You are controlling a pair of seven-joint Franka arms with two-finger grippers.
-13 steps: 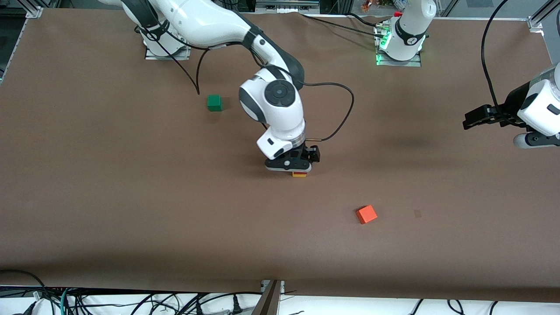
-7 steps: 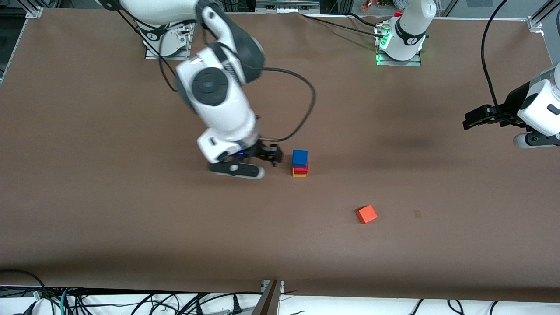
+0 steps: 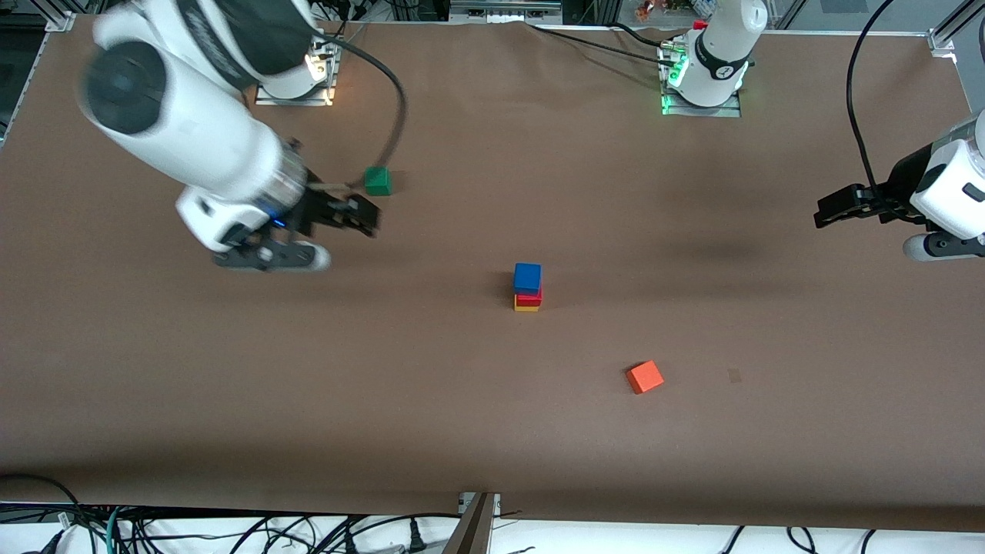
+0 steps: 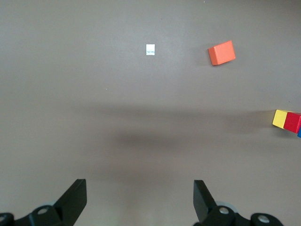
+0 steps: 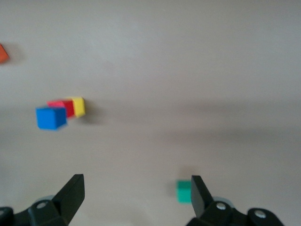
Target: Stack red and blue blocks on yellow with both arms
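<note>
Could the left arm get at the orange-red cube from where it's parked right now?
Probably yes: the orange-red cube lies alone on bare table, apart from the stack, and the left gripper is open over the table's left-arm end with nothing between them.

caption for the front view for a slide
Blue block on red block on yellow; both pincers open, clear of the stack.

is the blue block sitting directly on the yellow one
No, the blue block rests on the red block, which sits on the yellow block.
</note>
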